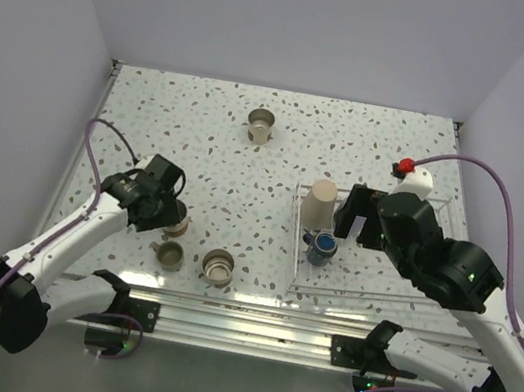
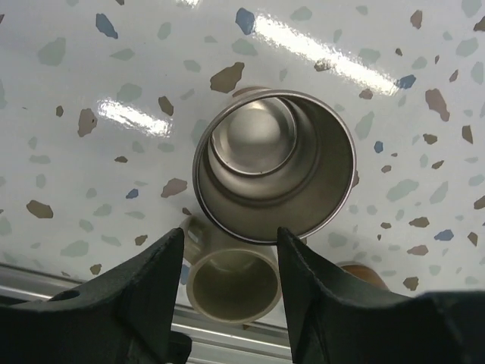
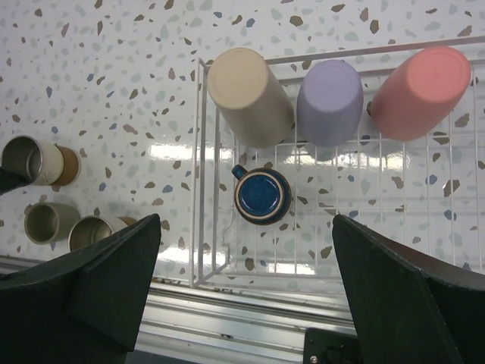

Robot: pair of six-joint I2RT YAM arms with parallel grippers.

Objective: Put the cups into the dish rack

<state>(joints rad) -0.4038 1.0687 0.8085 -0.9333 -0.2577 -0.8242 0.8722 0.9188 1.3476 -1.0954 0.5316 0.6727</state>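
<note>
The wire dish rack (image 1: 399,281) stands at the right. In the right wrist view the rack (image 3: 201,152) holds upside-down beige (image 3: 250,95), lavender (image 3: 330,102) and coral (image 3: 420,91) tumblers and the small dark mug (image 3: 261,195), its blue underside up. My right gripper (image 3: 246,227) is wide open and empty above the rack's front. My left gripper (image 2: 230,231) is open over a steel cup (image 2: 274,163), fingertips at its near rim. A greenish-beige cup (image 2: 231,284) shows in the gap. Two more metal cups (image 1: 218,267) (image 1: 260,127) stand on the table.
The speckled table (image 1: 202,135) is walled at the back and both sides. A metal rail (image 1: 252,311) runs along the near edge. The right arm (image 1: 443,264) covers the rack's right part in the top view. Cables loop beside both arms.
</note>
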